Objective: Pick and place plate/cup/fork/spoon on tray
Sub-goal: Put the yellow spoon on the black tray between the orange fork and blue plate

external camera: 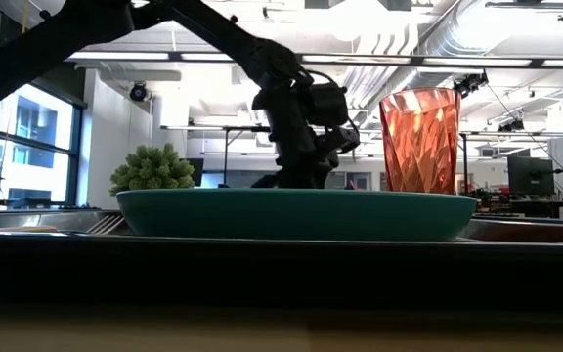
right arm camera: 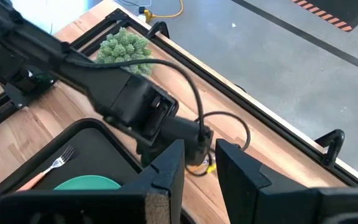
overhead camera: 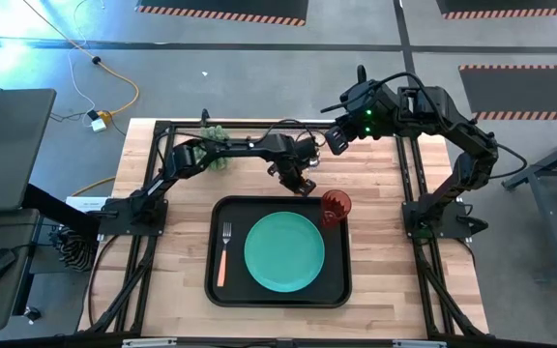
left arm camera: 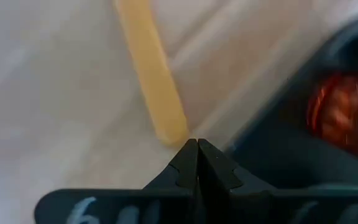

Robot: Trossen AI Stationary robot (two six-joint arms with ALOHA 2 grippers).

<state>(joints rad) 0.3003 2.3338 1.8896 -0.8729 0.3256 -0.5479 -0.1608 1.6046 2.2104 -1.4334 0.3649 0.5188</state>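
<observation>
Counting one plate [overhead camera: 283, 252], one cup [overhead camera: 336, 207]

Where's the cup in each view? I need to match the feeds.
High view: cup at the tray's far right corner, beside the plate.
Low view: cup right of centre, behind the plate's rim.
Left wrist view: blurred red cup at the right edge.
Right wrist view: not in it.
Shared landmark: the plate, only a blurred sliver in the left wrist view.

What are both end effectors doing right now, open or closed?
Left end effector: closed, empty, just short of the spoon handle's end.
Right end effector: open, empty.
</observation>
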